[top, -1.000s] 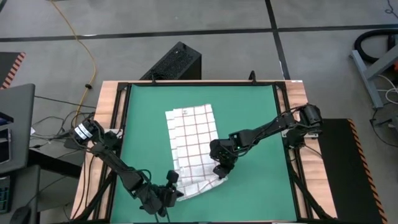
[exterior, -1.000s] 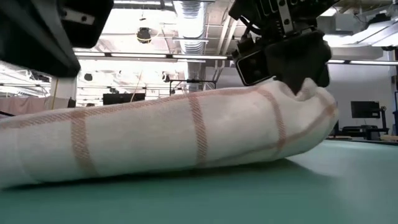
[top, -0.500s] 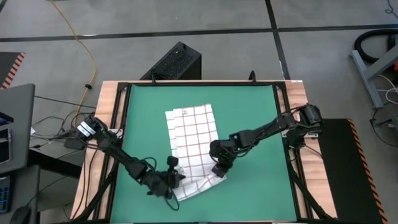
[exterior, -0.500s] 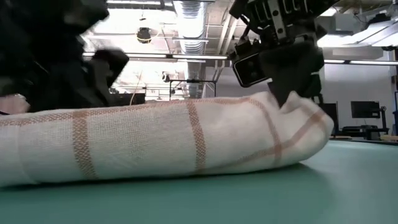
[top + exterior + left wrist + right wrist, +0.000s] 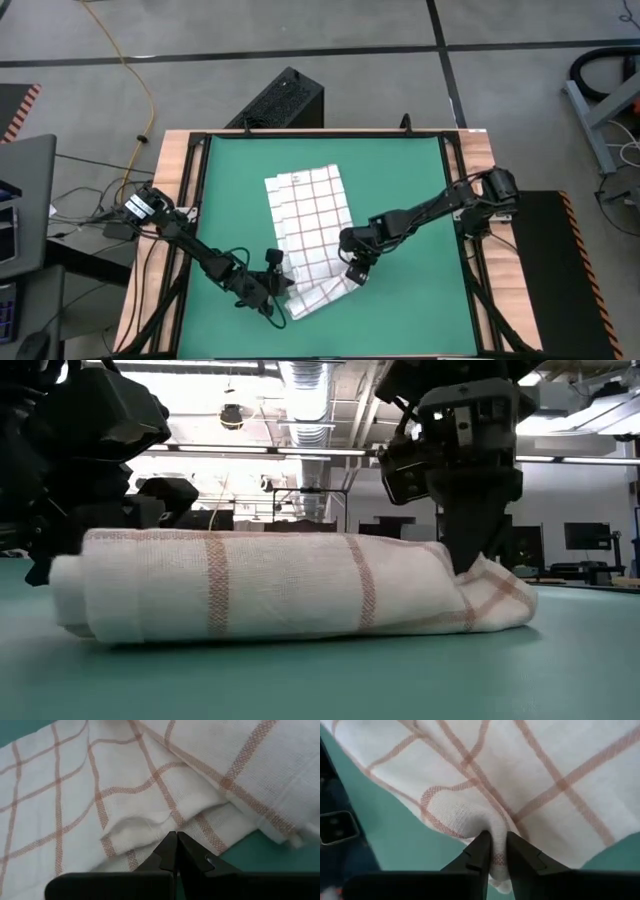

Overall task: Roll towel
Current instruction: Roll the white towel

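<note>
Two dark jointed arms, black cables alongside, slim tapered black fingers (image 5: 481, 849) on each claw.

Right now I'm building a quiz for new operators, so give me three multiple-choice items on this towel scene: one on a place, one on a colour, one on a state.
1. Where does the towel lie?
A. on the green mat
B. on the floor
C. over the left arm

2. What colour are the towel's grid lines?
A. blue
B. red-brown
C. black

3. How is the right gripper?
A. wide open above the mat
B. out of view
C. pinching a fold of towel

Key:
1 A, the high view shows it on the mat.
2 B, both wrist views show red-brown lines.
3 C, cloth sits between its fingers in the right wrist view.
</note>
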Action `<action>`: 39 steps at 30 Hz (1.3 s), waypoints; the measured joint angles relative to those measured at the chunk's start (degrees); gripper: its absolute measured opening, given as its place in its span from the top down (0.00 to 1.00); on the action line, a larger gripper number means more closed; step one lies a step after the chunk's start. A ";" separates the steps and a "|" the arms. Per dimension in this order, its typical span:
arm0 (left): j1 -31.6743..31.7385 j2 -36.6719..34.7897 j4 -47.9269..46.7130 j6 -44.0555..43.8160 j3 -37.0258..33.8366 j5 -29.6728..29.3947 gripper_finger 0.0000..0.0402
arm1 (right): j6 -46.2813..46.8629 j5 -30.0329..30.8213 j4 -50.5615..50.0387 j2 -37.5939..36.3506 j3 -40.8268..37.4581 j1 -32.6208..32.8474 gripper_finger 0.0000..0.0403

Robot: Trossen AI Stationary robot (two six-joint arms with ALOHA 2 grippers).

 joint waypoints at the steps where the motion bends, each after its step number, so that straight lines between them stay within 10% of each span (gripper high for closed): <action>1: 0.02 0.00 -0.10 0.07 0.00 -0.01 1.00 | -0.66 1.47 -0.25 0.00 0.00 0.01 0.79; 25: 0.02 -0.08 -6.58 -0.65 -0.43 3.24 1.00 | -13.88 2.50 0.25 -0.50 0.00 0.73 0.56; 39: 2.40 -0.28 6.34 -4.02 -9.77 4.19 1.00 | -24.88 0.38 -0.47 -3.98 0.00 -5.04 0.48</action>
